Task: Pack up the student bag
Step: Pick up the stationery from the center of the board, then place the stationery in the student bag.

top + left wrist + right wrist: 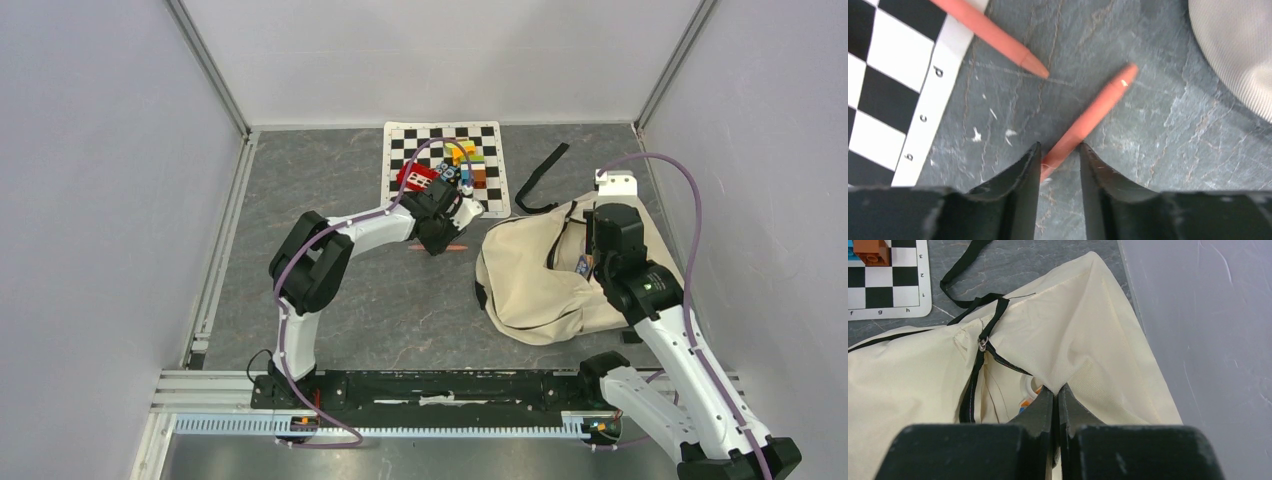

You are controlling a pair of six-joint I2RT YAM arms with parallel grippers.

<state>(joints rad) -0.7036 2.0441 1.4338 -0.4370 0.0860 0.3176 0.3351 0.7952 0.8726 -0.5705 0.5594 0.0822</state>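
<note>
Left tool (1060, 150): low over the worktop (1148, 150), just off the near edge of the chessboard mat (893, 85). Jaws partly spread, one on each side of the near end of an orange crayon (1093, 115) (could be a pencil, can't tell). The crayon lies flat on the worktop, its tip pointing away and toward the bag. The left finger (1028, 170) looks to be touching the butt end. Can't tell whether both sides are in contact, so no call on a pinch.

Second orange crayon (993, 35): just beyond the first, tail end on the mat's white border, tip on bare worktop. The two tips are near each other but apart.

Right tool (1055, 390): jaws pressed together, pinching a fold of the student bag (1088, 330). The cream fabric peaks up at the fingertips, right beside the open zipper edge.

Student bag: slumped on the right side of the worktop, close to the right edge, between mid-depth and the near edge. Zipper pull (982, 344) sits at the far end of the opening. Something white and orange shows inside the gap (1027, 390), too hidden to name. Black strap (960, 270) trails from the bag toward the far edge, lying next to the mat.

The mat sits at the centre of the far edge with coloured building blocks (462, 160) on it, near the left tool.
</note>
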